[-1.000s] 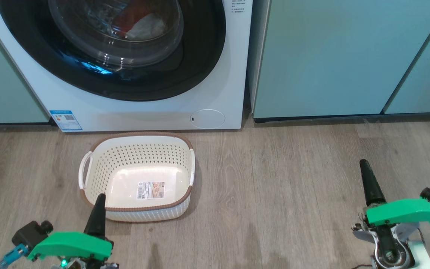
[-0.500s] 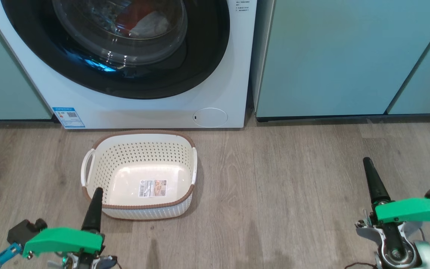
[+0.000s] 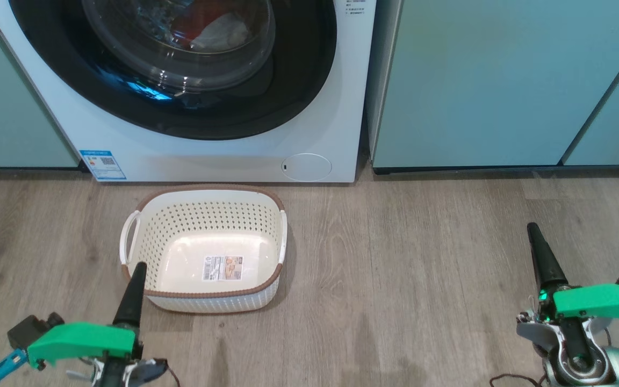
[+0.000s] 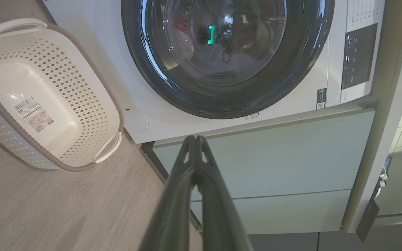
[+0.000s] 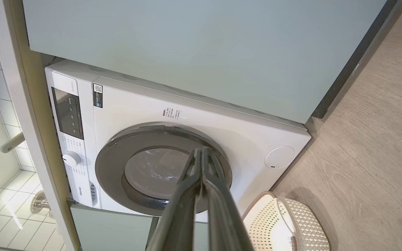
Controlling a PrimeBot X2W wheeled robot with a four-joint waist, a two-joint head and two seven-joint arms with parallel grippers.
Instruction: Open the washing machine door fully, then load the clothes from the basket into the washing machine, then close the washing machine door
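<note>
Before the washing machine (image 3: 207, 156), basket (image 3: 207, 226) unmoved, left claw (image 3: 139, 266) and right claw (image 3: 532, 227) closed, empty

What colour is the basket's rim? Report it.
Brown, woven-look, on the basket; head view shows it best.

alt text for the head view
A white washing machine with its black-rimmed door closed, red and white clothes behind the window. An empty white basket sits on the wood floor before it; left gripper and right gripper, both shut, at the bottom corners.

Basket (image 3: 210, 302) was set on floor (image 3: 422, 269) just before washing machine (image 3: 207, 158); clothes (image 3: 210, 27) were seen inside it behind door (image 3: 299, 80); cabinets (image 3: 476, 80) were ranged either side.
</note>
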